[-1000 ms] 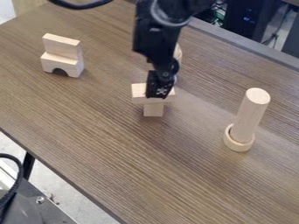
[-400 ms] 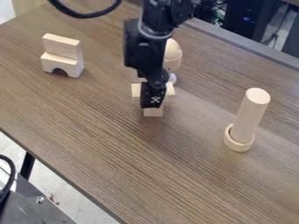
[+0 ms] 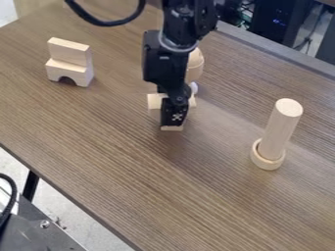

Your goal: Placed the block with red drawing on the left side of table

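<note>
- At the middle of the table [image 3: 124, 139], the gripper [image 3: 173, 120] hangs in front of a crosswise block [image 3: 155, 101] and a lower block [image 3: 171, 128]; I cannot tell whether it is spread, pressed together or pinching either.
- Which piece bears the red drawing, I cannot tell; the gripper's place suggests one of these two.
- An off-centre grip could tip the crosswise block, as its ends jut past the gripper.
- Lifting the wrong piece could topple the pair.
- Swinging back too low might knock the rounded piece [image 3: 195, 65] behind the arm.
- Setting down far left risks striking the arched block [image 3: 78, 75] and the block on top of it [image 3: 68, 52].
</note>
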`<state>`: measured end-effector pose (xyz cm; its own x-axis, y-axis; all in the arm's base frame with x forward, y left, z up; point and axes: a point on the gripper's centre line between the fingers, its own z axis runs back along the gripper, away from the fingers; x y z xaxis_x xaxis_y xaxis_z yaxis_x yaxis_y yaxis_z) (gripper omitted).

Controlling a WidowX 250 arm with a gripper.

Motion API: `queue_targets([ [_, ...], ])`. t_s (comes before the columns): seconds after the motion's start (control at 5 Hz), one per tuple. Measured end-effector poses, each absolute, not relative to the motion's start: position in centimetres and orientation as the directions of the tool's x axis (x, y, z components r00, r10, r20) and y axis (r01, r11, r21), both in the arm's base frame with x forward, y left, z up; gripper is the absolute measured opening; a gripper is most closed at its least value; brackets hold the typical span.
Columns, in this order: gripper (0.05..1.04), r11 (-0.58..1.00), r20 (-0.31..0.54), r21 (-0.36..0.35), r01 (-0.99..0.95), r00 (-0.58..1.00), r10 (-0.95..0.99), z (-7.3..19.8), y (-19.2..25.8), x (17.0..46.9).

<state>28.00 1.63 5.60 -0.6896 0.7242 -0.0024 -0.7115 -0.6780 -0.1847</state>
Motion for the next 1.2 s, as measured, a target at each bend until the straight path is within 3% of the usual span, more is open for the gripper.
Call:
queue_targets([
  [0.2,0.962,-0.673,0.011,-0.183,-0.717,-0.686,0.728,5.1,1.8,28.1],
  [0.4,0.684,-0.663,0.022,-0.191,-0.723,-0.679,0.734,4.9,1.9,28.1],
  [0.6,0.565,-0.614,0.020,-0.234,-0.754,-0.635,0.773,5.1,2.3,28.8],
  [1.2,0.565,-0.489,-0.006,-0.350,-0.799,-0.520,0.854,11.2,4.1,29.9],
])
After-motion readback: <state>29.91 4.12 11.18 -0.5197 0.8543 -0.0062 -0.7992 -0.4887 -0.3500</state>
